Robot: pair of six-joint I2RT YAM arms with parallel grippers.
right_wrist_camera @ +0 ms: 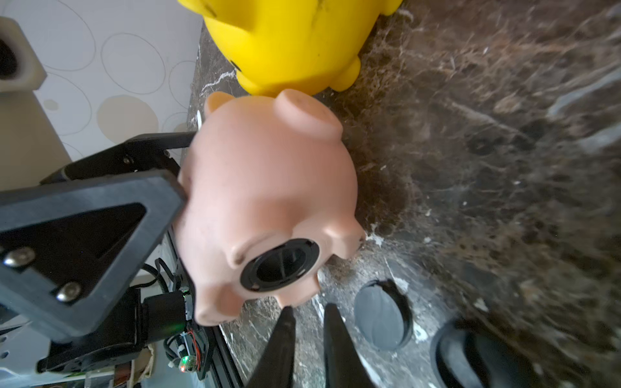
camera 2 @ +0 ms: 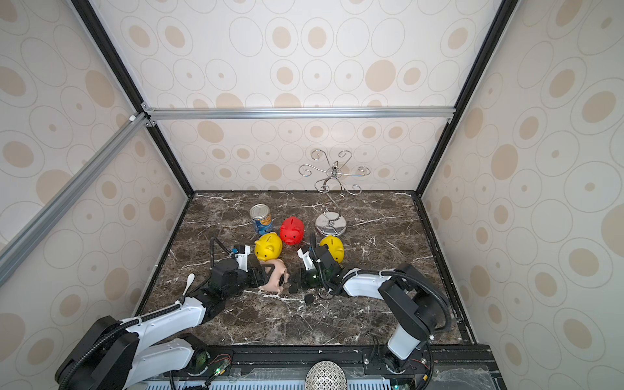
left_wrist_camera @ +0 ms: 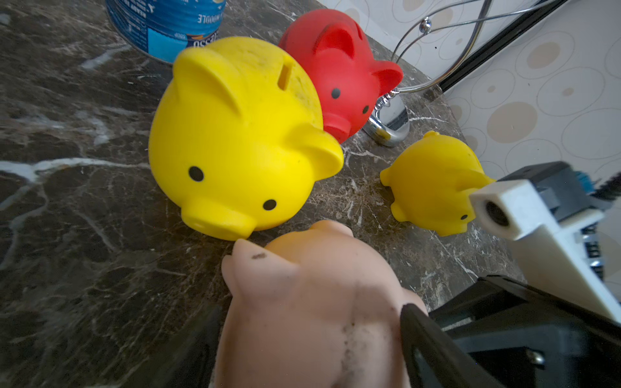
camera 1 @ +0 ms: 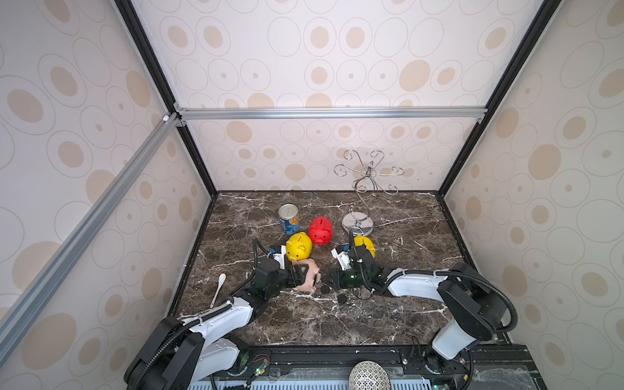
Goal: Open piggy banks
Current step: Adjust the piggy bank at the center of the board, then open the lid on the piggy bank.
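Note:
My left gripper (left_wrist_camera: 309,336) is shut on the pale pink piggy bank (camera 1: 308,274), holding it on its side with the belly turned toward my right gripper (right_wrist_camera: 307,307). A black round plug (right_wrist_camera: 280,265) sits in that belly. The right gripper's fingers stand a narrow gap apart just below the plug, with nothing between them. In both top views a yellow piggy bank (camera 1: 299,246) stands right behind the pink one. The red piggy bank (camera 1: 320,230) stands further back, and a second yellow piggy bank (camera 1: 366,244) stands to the right. Two loose black plugs (camera 1: 325,289) (camera 1: 342,298) lie on the marble under the right gripper.
A blue-labelled tin can (camera 1: 289,218) stands behind the piggy banks. A chrome wire stand (camera 1: 358,224) is at the back right. A white spoon (camera 1: 219,290) lies near the left wall. The marble table (camera 1: 337,331) is walled on three sides.

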